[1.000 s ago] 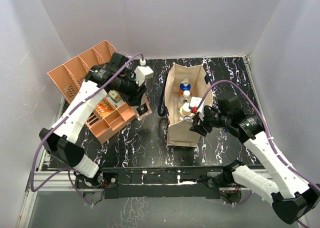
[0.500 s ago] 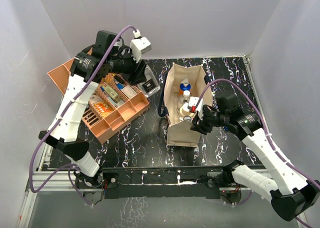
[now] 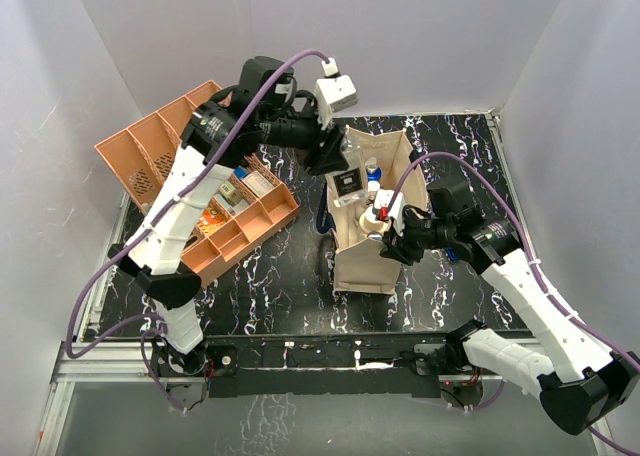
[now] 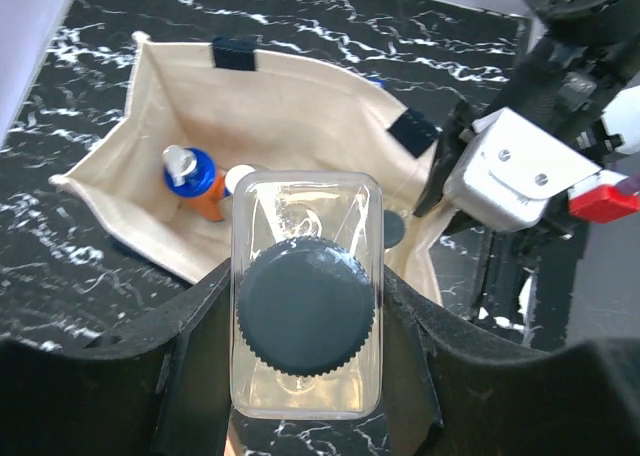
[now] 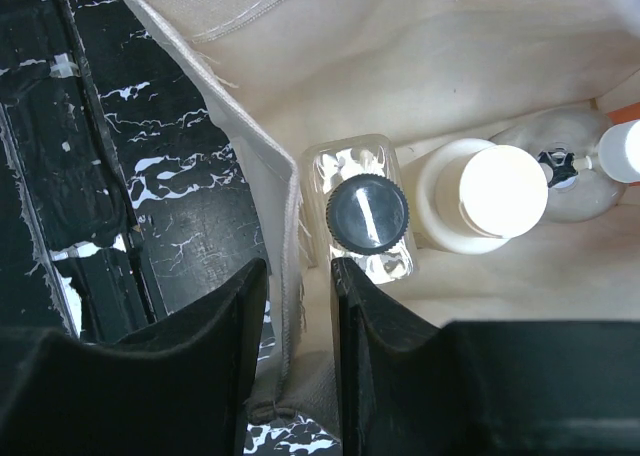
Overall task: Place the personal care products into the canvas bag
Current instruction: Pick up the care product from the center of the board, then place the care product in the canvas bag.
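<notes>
My left gripper (image 3: 340,171) is shut on a clear bottle with a dark cap (image 4: 305,316) and hangs over the mouth of the canvas bag (image 3: 360,261). In the left wrist view the bottle fills the gap between the fingers, with the bag (image 4: 290,106) and a blue-capped bottle (image 4: 195,176) below. My right gripper (image 5: 298,271) stands open astride the bag's near-right wall (image 5: 285,306), one finger outside and one inside. Inside the bag stand another dark-capped clear bottle (image 5: 368,214), a cream cylinder (image 5: 490,201) and a further clear bottle (image 5: 560,176).
An orange compartment tray (image 3: 240,231) with small packets lies left of the bag, under the left arm. The tray's perforated dividers are at the back left. The bag's navy handle (image 3: 324,216) hangs on its left side. White walls enclose the black marbled table (image 3: 290,286).
The left arm has carried the clear bottle from the tray rightward to above the bag. The right gripper's jaws have narrowed around the bag's wall.
</notes>
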Tool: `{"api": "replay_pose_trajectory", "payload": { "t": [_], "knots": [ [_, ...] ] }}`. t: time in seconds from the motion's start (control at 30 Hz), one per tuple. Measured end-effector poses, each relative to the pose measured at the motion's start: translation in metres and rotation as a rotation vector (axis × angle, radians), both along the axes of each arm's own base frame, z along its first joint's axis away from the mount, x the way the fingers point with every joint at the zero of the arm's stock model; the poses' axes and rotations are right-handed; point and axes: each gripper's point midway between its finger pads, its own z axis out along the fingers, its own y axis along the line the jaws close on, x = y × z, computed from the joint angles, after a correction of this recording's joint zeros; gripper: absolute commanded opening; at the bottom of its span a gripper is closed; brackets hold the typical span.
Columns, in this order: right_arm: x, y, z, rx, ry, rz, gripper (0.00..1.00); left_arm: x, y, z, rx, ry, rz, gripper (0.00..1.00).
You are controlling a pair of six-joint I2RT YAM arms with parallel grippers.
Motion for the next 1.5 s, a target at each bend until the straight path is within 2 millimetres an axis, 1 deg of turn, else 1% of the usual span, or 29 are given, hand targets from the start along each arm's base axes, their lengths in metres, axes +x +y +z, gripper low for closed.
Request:
{"api": "replay_pose_trajectory", "payload": {
  "t": [0.07,0.2,0.23,0.27,0.37,0.5,0.73,1.03,1.23,1.5],
  "knots": [
    [0.0,0.0,0.0,0.0,-0.001,0.0,0.31,-0.006,-0.011,-0.003,-0.01,0.024,-0.033,0.0],
    [-0.002,-0.002,0.003,0.001,-0.016,0.0,0.3,-0.008,-0.028,-0.013,-0.011,0.056,-0.065,0.0],
    [-0.003,-0.003,0.005,0.003,-0.027,0.0,0.29,-0.009,-0.033,-0.017,-0.006,0.064,-0.076,0.0],
    [-0.006,-0.006,0.012,0.01,-0.064,0.005,0.27,-0.012,-0.043,-0.025,0.003,0.079,-0.101,0.0],
    [-0.009,-0.007,0.015,0.014,-0.083,0.01,0.22,-0.017,-0.051,-0.031,0.01,0.09,-0.127,0.0],
    [-0.014,-0.009,0.017,0.01,-0.109,0.036,0.2,-0.033,-0.06,-0.038,0.012,0.122,-0.188,0.0],
    [-0.018,-0.01,0.01,-0.008,-0.112,0.075,0.08,-0.053,-0.068,-0.059,0.031,0.205,-0.263,0.0],
    [-0.023,-0.009,0.009,-0.005,-0.134,0.113,0.08,-0.063,-0.067,-0.076,0.043,0.263,-0.298,0.0],
    [-0.024,-0.008,0.009,-0.002,-0.136,0.123,0.08,-0.065,-0.073,-0.082,0.02,0.275,-0.324,0.0],
    [-0.023,-0.007,0.007,-0.002,-0.122,0.131,0.08,-0.063,-0.077,-0.102,0.027,0.295,-0.327,0.0]
  ]
}}
